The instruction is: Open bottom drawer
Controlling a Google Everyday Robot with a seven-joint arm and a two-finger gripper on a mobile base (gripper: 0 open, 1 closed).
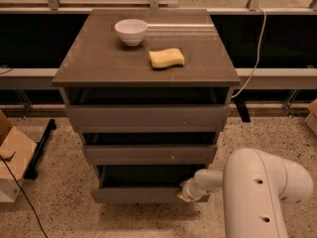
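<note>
the gripper (185, 195) sits at the right end of the bottom drawer (134, 195) — whether it's clamped is unclear.

Just the arm (262, 192) here: sits in the near right corner, way down low, fat white rounded shell with a couple of small dark holes on its side. Narrows into a slimmer white wrist (205, 179) poking out to the left and tilted a bit downward. Ends in the hand (185, 196), small, yellowish-tan at the tip, lower than the wrist and well left of the big shell. Points left and slightly toward the near side. Big shell cut off by the near edge, wrist and hand fully in view.
</note>
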